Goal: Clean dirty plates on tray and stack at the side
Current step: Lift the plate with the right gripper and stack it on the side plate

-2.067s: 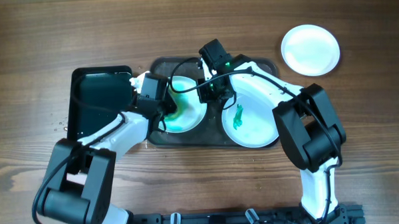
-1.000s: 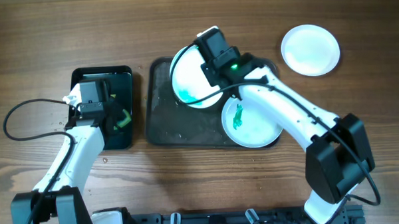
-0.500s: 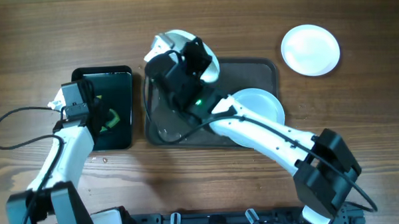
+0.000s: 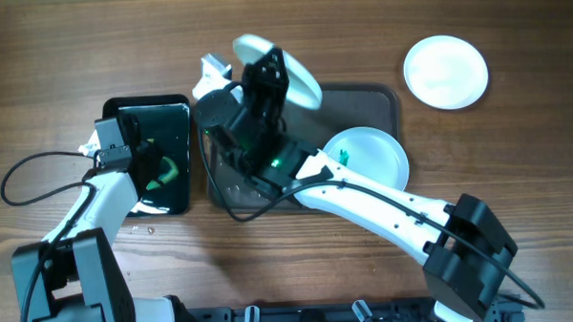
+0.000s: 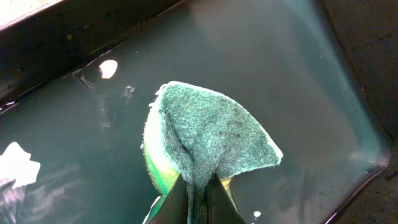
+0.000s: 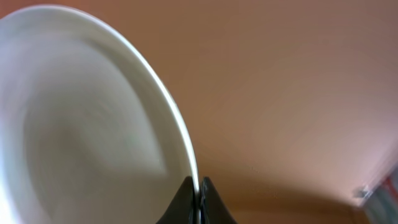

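1. Wooden desk [image 4: 516,172] carries the grey tray [image 4: 361,96], with a small glossy black tray [image 4: 151,103] just beside it on the left arm's side
2. My right gripper [image 6: 198,186] is clenched on the rim of one plate [image 6: 93,124], held tilted above the tray's far left corner
3. A second plate [image 4: 374,156], green-smeared, lies in the tray; a third plate [image 4: 446,71] rests on the desk, apart
4. My left gripper [image 5: 198,190] pinches a green sponge [image 5: 211,137] over the black tray

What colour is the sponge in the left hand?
The sponge is dark green on top, yellow-green beneath; clearest in the left wrist view.
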Motion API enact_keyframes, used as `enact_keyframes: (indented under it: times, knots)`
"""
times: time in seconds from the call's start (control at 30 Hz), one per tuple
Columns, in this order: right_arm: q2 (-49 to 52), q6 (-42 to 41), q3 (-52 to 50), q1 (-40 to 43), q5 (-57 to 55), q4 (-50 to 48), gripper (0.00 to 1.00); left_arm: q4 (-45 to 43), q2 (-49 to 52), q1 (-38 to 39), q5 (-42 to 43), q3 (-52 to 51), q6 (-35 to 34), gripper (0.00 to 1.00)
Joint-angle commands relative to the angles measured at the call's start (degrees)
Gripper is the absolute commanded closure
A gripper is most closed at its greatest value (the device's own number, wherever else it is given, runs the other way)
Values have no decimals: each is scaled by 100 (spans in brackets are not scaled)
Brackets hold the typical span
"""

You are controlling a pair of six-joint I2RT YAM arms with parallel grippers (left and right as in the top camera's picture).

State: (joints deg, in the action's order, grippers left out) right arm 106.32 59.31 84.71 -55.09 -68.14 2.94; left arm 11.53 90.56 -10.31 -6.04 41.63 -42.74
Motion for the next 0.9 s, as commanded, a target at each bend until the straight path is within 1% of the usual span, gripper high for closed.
enact_keyframes:
  times: [0.0, 0.03, 0.1, 0.2, 0.27, 0.3, 0.37, 0.4, 0.43, 0.5, 0.57, 0.63, 0.73, 0.87]
  knots:
    - [-109, -1578, -42, 72, 1563, 1036, 96, 33, 66, -15, 111, -17, 74, 96]
    - [-111, -2083, -42, 192, 1655, 1038, 96, 52, 66, -13, 109, -17, 74, 96]
    - [-162, -2706, -39, 466, 1864, 981, 96, 111, 66, -15, 109, -17, 74, 96]
    - [-365, -3593, -35, 1054, 3001, 1217, 96, 136, 66, -15, 109, -17, 74, 96]
    - [-549, -4533, -22, 1714, 4369, 1565, 96, 155, 66, -15, 109, -17, 74, 96]
    - [-599, -4809, -22, 1991, 4940, 1679, 96, 157, 66, -15, 109, -17, 74, 96]
    - [-645, -5783, -24, 3029, 6808, 1958, 96, 157, 66, -15, 109, -17, 74, 96]
    - [-560, -6537, -24, 3812, 7681, 2055, 96, 157, 66, -15, 109, -17, 74, 96]
    - [-511, -6977, -26, 4227, 7958, 2081, 96, 160, 66, -13, 109, -17, 74, 96]
    - [-332, -7936, -26, 5069, 8242, 2138, 96, 157, 66, -15, 109, -17, 74, 96]
    - [-111, -8811, -26, 5880, 8262, 2238, 96, 160, 66, -13, 109, -17, 72, 96]
    - [136, -9254, -26, 6575, 8262, 2374, 96, 177, 66, -15, 111, -17, 72, 96]
    - [420, -9237, -26, 7149, 8419, 2441, 96, 175, 66, -13, 109, -17, 72, 96]
    - [693, -9230, -31, 7388, 8303, 2524, 96, 173, 66, -13, 109, -17, 70, 96]
